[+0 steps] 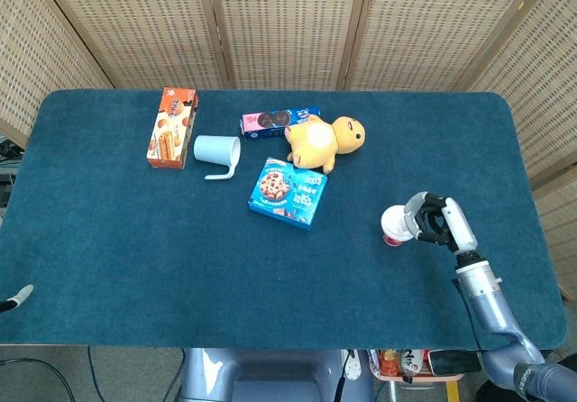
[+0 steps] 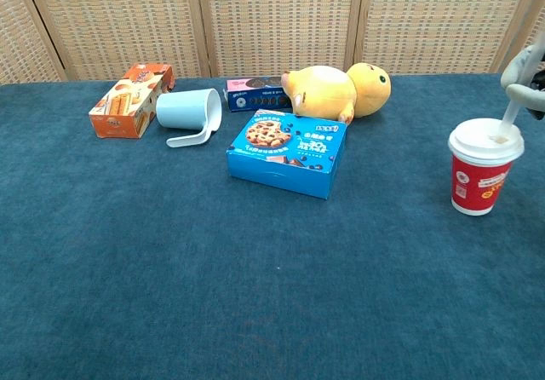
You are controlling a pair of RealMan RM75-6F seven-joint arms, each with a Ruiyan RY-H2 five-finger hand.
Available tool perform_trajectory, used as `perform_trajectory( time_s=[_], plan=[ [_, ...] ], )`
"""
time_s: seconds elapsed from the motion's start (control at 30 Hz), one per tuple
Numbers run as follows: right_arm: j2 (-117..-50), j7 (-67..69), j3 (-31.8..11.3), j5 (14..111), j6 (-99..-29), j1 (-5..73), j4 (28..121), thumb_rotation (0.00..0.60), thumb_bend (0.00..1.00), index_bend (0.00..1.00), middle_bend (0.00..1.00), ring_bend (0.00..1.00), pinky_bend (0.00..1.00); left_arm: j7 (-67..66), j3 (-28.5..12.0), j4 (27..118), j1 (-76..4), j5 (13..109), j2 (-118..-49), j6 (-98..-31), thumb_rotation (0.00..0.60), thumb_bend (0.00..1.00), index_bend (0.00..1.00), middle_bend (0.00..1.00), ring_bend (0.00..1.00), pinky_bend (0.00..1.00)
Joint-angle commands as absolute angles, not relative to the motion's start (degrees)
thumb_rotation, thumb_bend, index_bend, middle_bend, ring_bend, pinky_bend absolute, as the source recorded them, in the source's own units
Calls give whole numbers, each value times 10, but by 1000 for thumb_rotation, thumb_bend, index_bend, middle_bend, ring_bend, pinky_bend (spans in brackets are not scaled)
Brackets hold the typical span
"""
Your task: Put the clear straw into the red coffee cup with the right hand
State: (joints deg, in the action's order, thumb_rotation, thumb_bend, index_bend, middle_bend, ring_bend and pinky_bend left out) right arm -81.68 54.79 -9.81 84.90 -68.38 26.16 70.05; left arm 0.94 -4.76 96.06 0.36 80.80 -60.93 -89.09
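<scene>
The red coffee cup (image 2: 479, 181) with a white lid stands upright at the right of the blue table; the head view shows the cup (image 1: 394, 226) from above. A clear straw (image 2: 509, 118) sticks into the lid at a slant, with a long piece showing above it. My right hand (image 1: 438, 221) is just right of the cup, its fingers curled toward the lid. In the chest view the right hand (image 2: 524, 71) sits at the right edge and pinches the straw partway up. A grey tip (image 1: 16, 296) at the lower left edge is all that shows of my left hand.
A blue cookie box (image 2: 287, 152), a yellow plush toy (image 2: 335, 90), a dark biscuit pack (image 2: 253, 93), a pale blue mug (image 2: 189, 111) on its side and an orange box (image 2: 130, 100) lie across the far middle and left. The table's right edge (image 1: 532, 213) is well away from the cup.
</scene>
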Motion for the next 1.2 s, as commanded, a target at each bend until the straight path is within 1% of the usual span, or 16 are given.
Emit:
perform_trajectory(
  time_s=[0.03,0.7,0.73,0.8,0.87,0.93,1.2],
  plan=[
    [-822,555,-95,851,-683,263,691,600,477,733,870,741,915,8,-48,960,4,808,-610,-891,600,114,0,0,0,0],
    [-819,568,-77,872,-699,265,675,600,475,733,863,741,913,8,-46,961,3,808,-610,-889,600,114,0,0,0,0],
    [-819,569,-76,873,-699,265,674,600,456,733,861,741,913,8,-46,961,3,808,-610,-889,600,114,0,0,0,0],
    [-818,572,-73,877,-700,265,672,600,370,722,858,740,913,8,-46,961,2,809,-610,-889,600,114,0,0,0,0],
    [-818,574,-70,880,-703,265,668,600,237,682,851,739,913,8,-46,961,2,808,-610,-889,600,114,0,0,0,0],
    [-818,577,-68,882,-705,265,666,600,168,648,847,737,913,8,-46,961,2,809,-610,-889,600,113,0,0,0,0],
    [-817,576,-63,887,-711,265,661,600,64,563,831,727,913,10,-46,961,2,809,-609,-888,600,114,0,0,0,0]
  ],
)
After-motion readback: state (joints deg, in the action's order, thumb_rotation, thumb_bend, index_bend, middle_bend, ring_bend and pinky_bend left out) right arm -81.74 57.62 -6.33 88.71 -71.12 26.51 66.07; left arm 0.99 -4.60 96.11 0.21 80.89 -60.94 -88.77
